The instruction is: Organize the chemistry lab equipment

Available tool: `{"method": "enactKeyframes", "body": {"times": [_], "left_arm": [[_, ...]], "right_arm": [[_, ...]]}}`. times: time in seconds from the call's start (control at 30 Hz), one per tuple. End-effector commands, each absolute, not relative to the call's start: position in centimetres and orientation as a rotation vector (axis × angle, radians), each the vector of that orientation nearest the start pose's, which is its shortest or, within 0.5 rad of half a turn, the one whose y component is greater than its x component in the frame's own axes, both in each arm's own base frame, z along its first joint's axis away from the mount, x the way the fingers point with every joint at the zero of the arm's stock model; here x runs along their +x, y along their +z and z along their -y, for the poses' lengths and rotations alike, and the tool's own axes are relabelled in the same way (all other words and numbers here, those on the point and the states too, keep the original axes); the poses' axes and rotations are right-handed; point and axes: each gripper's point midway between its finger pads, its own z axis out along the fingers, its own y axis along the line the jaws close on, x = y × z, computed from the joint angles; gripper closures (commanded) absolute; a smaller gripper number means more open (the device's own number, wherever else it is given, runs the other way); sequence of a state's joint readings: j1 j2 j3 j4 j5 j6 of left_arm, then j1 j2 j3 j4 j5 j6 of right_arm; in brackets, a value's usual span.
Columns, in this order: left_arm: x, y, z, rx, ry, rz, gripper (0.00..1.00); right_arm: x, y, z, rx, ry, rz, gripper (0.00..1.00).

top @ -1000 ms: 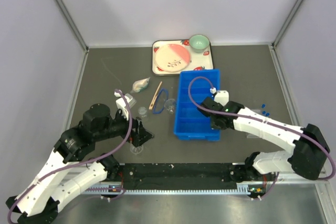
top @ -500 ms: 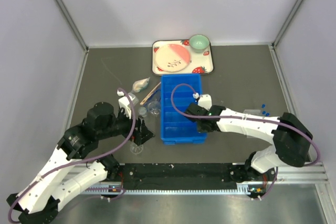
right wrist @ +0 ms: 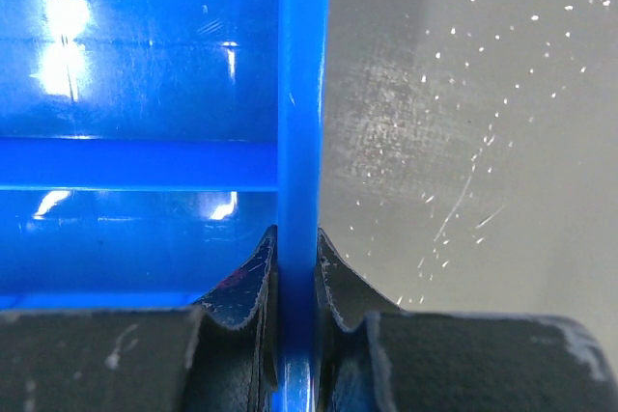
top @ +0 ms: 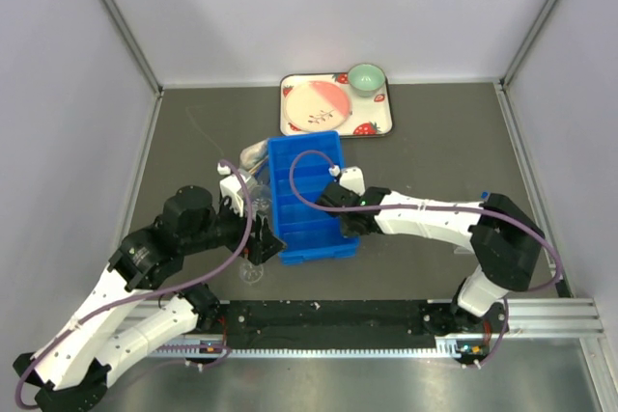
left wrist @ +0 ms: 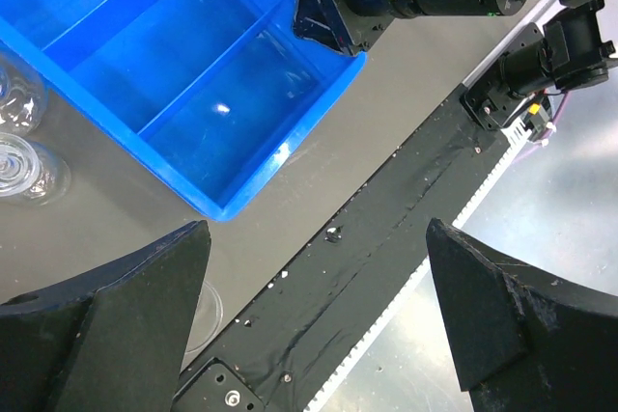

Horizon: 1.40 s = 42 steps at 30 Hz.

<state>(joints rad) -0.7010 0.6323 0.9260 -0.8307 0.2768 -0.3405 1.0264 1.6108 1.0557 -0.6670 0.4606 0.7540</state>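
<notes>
Top external: fixed, high, above and behind the arm bases, facing down; whole dark grey table (top: 435,142) in frame.
Left wrist: mid-range, tilted down between its own black fingers (left wrist: 106,325); sees the rail-side corner of the blue plastic compartmented bin (left wrist: 145,65) and the black base rail (left wrist: 386,229).
Right wrist: very close, sighting along the bin's side wall (right wrist: 299,94).
Shared: bin in all three views; rail in top and left wrist.

blue bin (top: 299,166), pink plate (top: 317,106), green bowl (top: 366,77)
</notes>
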Motion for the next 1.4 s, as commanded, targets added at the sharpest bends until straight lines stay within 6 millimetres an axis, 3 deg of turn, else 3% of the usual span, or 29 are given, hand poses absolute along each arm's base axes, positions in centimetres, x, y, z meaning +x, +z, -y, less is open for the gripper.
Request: {"method": "enactKeyframes", "body": {"times": [0.0,0.17,0.37,0.97,1.23,1.3,1.37], "left_arm": [[12.9,26.2,18.3,0.562,-0.883,-2.074,0.01],[12.9,26.2,18.5,0.568,-0.89,-2.077,0.01],[12.8,26.1,18.7,0.573,-0.905,-2.073,0.01],[13.3,25.8,19.1,0.566,-0.906,-2.077,0.01],[13.6,25.1,19.0,0.546,-0.891,-2.088,0.01],[13.7,25.1,18.8,0.534,-0.883,-2.09,0.01],[14.0,25.2,18.4,0.51,-0.854,-2.091,0.01]], "right_arm": [[20.7,5.6,-26.1,-0.359,-0.038,-2.571,1.0],[20.4,5.0,-24.4,-0.305,-0.099,-2.57,1.0],[19.2,3.7,-20.3,-0.155,-0.164,-2.588,1.0],[18.5,3.7,-12.6,0.147,-0.154,-2.583,1.0],[18.8,3.8,-12.5,0.122,-0.174,-2.599,1.0],[19.0,4.0,-12.5,0.117,-0.177,-2.594,0.94],[19.1,4.3,-12.5,0.115,-0.184,-2.587,0.7]]}}
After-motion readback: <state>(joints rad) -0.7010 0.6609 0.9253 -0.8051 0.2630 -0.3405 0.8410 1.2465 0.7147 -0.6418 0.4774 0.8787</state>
